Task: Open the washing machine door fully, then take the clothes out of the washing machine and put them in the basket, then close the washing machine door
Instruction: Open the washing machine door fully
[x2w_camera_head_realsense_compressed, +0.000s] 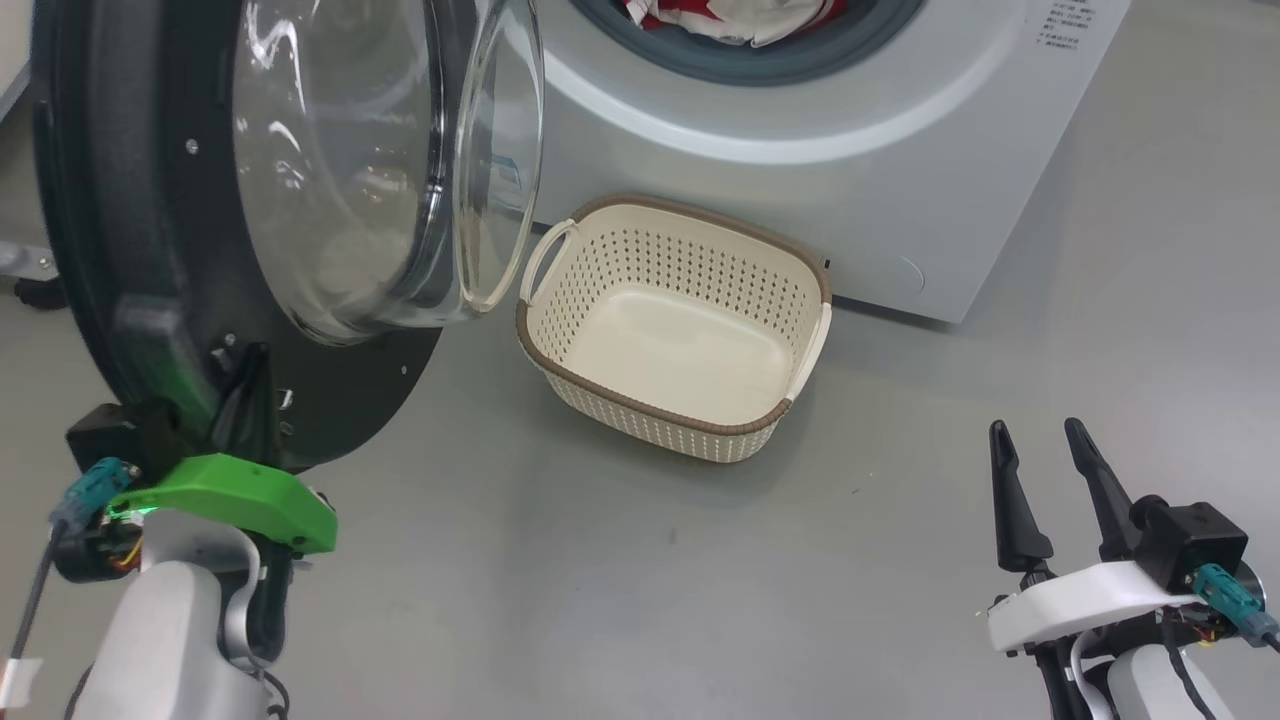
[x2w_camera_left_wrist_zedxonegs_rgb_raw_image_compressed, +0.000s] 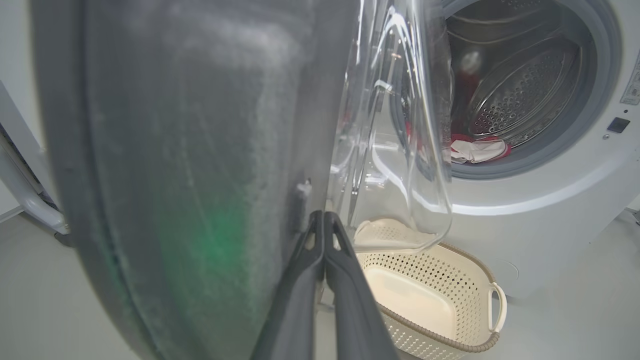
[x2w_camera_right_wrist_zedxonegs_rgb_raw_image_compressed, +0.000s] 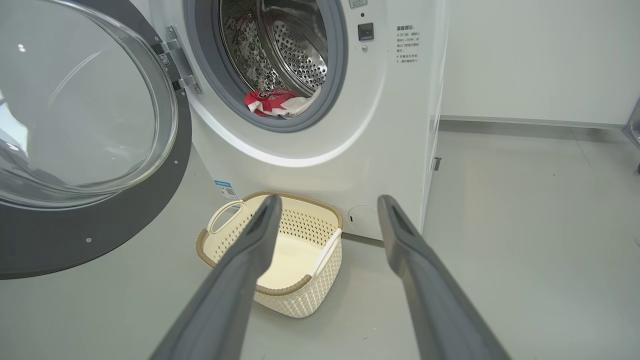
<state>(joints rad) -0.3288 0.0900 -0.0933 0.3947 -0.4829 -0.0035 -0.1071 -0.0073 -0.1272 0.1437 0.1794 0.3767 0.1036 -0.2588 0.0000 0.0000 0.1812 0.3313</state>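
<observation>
On the grey floor (x2w_camera_head_realsense_compressed: 600, 600), just before the white front-loading washing machine (x2w_camera_head_realsense_compressed: 880, 180), stood a small cream perforated plastic basket (x2w_camera_head_realsense_compressed: 690, 212) with a brown woven-look rim and white loop handles. A red garment with white panels (x2w_camera_head_realsense_compressed: 735, 20) lay crumpled at the drum's front lip, against the grey rubber seal (x2w_camera_head_realsense_compressed: 700, 62). The round door (x2w_camera_head_realsense_compressed: 120, 200), black-rimmed with a bulging clear glass bowl, stood swung open at the robot's left. The left gripper (x2w_camera_left_wrist_zedxonegs_rgb_raw_image_compressed: 323, 220) had its dark fingers pressed together on nothing, tips at the door's inner face beside the glass. The right gripper (x2w_camera_head_realsense_compressed: 1036, 430) hovered spread wide.
</observation>
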